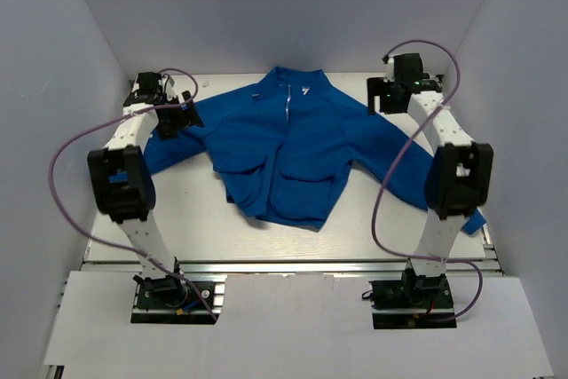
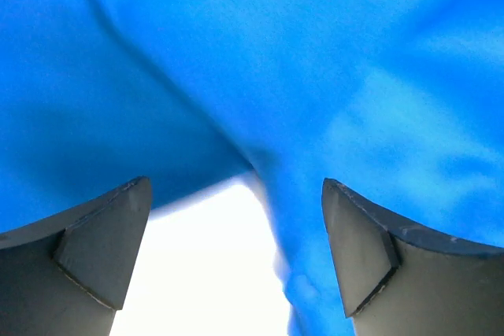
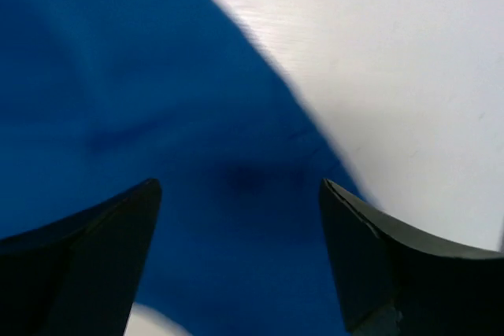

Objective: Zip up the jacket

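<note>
One jacket [image 1: 284, 153], bright blue, flat and front-up on the white desk [image 1: 195, 228]; collar [image 1: 288, 77] at the far end, hem toward the arm bases, so the body's long axis runs near-far; two sleeves spread out left [image 1: 173, 148] and right [image 1: 399, 161] of the collar; hem bunched, lying skewed; pale zipper [image 1: 287, 108] shows running down from the collar to the chest, lower part cannot tell; two flap pockets [image 1: 244, 166] [image 1: 306, 170] below the collar, side by side. Two arms; left end effector [image 2: 236, 194] left of the collar over the sleeve, fingers spread, blue fold between them, not pinched; right end effector [image 3: 240, 194] right of the collar over the shoulder edge, fingers spread, holding nothing. Two purple cables [image 1: 62, 153] [image 1: 382, 201], the right one looping across the right sleeve.
</note>
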Available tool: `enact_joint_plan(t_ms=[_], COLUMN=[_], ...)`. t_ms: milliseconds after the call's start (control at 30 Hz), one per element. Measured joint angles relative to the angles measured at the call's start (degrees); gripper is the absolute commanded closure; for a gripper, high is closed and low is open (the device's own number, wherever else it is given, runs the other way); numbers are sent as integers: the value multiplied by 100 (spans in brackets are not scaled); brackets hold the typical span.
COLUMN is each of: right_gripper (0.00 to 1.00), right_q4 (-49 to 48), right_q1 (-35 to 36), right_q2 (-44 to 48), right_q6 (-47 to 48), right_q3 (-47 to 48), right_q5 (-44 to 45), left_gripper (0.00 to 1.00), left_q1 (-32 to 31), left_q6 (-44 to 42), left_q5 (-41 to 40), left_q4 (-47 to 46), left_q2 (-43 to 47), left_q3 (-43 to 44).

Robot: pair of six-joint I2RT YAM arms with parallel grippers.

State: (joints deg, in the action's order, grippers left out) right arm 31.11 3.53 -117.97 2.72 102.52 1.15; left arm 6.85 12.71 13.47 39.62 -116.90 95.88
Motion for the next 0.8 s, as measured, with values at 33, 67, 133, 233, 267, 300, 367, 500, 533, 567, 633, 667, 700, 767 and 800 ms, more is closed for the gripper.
enact_joint_plan(t_ms=[33,67,133,233,267,300,367,500,533,567,633,667,700,767,800], right_gripper=[11,11,11,11,11,11,11,13,14,15,16,17,18,20,22], right_q4=[-79,-138,-293,-461,-503,-529,-518,-487,-575,-688,-942,-1060,-1174,-1403,-1484], right_q1=[188,420,1082,2153,2406,2586,2839,3375,3491,3582,3687,3716,3735,3753,3755], right_q2=[538,1023,1967,3025,3309,3530,3871,4041,4048,4048,4037,4004,3945,3764,3661], right_q6=[-109,-225,-551,-1189,-1401,-1613,-2031,-2697,-2852,-2968,-3191,-3292,-3375,-3493,-3541], right_q3=[-439,-809,-1606,-2741,-3182,-3611,-4433,-5235,-5318,-5370,-5451,-5464,-5464,-5464,-5464], right_q5=[120,221,452,481,420,365,317,315,291,234,138,116,111,98,81], left_gripper=[2,2,2,2,2,2,2,2,2,2,2,2,2,2,2], left_q1=[-63,-146,-485,-1460,-1808,-2124,-2535,-2496,-2470,-2468,-2542,-2594,-2651,-2728,-2765], left_q6=[195,361,695,1056,1152,1239,1421,1679,1722,1742,1781,1794,1799,1805,1810], left_q5=[13,52,85,33,4,50,118,118,122,131,179,201,225,256,269], left_q4=[-133,-238,-487,-664,-684,-726,-796,-802,-796,-811,-852,-901,-992,-1163,-1239], left_q2=[507,957,1926,2931,3128,3248,3475,3836,3936,4022,4170,4214,4236,4234,4216], left_q3=[-466,-848,-1650,-2465,-2686,-2914,-3563,-4754,-4966,-5101,-5241,-5259,-5278,-5324,-5366])
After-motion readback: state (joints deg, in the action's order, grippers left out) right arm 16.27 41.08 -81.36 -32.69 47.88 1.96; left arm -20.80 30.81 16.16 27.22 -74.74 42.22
